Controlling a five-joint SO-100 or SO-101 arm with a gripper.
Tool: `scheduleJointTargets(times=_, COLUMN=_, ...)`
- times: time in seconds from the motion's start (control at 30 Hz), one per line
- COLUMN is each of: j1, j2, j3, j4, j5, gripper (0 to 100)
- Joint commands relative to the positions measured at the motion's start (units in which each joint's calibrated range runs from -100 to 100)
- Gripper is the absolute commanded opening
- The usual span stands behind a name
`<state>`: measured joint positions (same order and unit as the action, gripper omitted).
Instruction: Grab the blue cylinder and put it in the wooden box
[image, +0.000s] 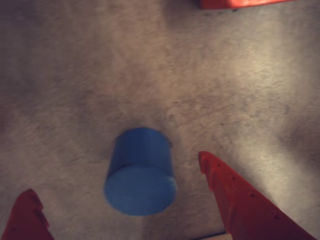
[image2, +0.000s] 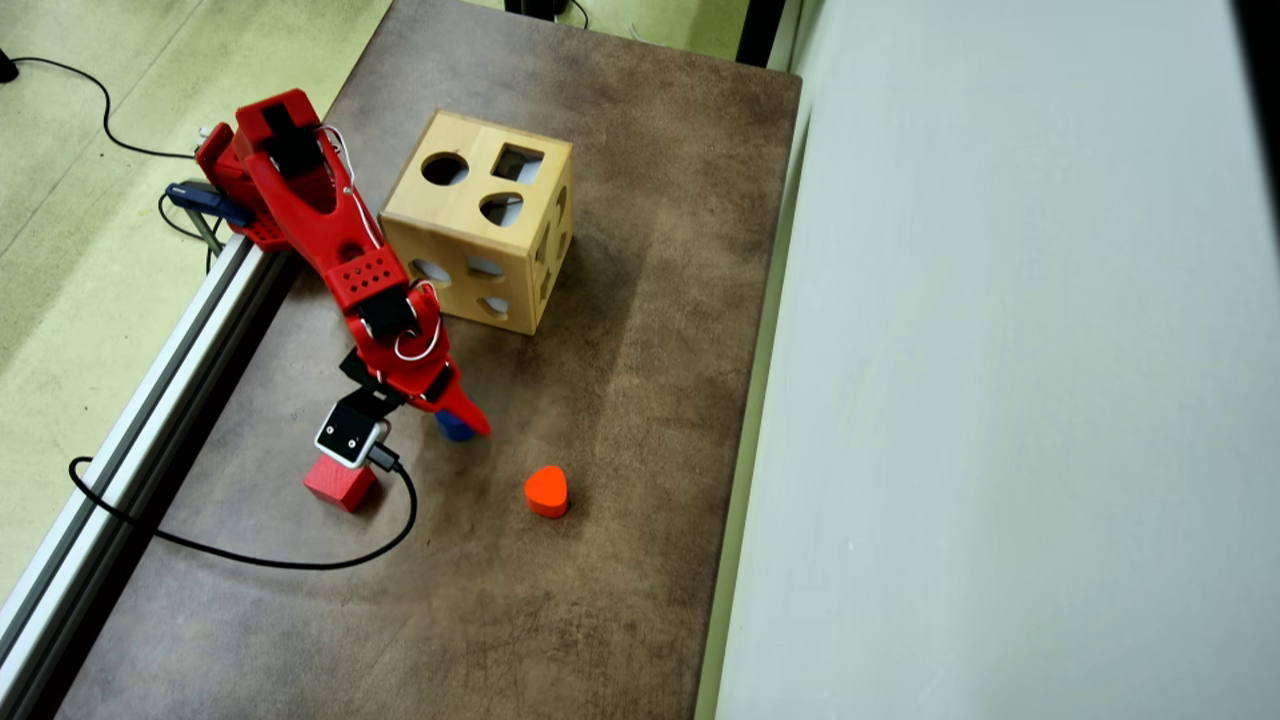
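In the wrist view the blue cylinder (image: 140, 172) stands on the brown table, one flat round end facing the camera. It sits in the gap of my open gripper (image: 116, 174), whose red fingers (image: 235, 200) stand apart on either side without touching it. In the overhead view the gripper (image2: 462, 424) hangs low over the cylinder (image2: 454, 432), which shows only as a small blue patch under the red finger. The wooden box (image2: 480, 225), a light-wood cube with round, square and heart-like holes, stands behind the arm, toward the table's far end.
A red cube (image2: 340, 483) lies by the wrist camera, and an orange-red heart block (image2: 546, 491) lies to the cylinder's right; the cube's edge (image: 240, 3) shows at the wrist view's top. A black cable (image2: 250, 558) loops over the table. An aluminium rail (image2: 150, 390) runs along the left edge.
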<state>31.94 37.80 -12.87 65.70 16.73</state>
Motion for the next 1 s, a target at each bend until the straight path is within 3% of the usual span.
scheduleJointTargets(times=0.0, j1=-0.7, j2=-0.7, j3=-3.0, j4=0.3, j5=-0.1, gripper=47)
scheduleJointTargets(times=0.97, j1=-2.0, j2=1.9, j3=-3.0, j4=0.3, j5=-0.1, gripper=46)
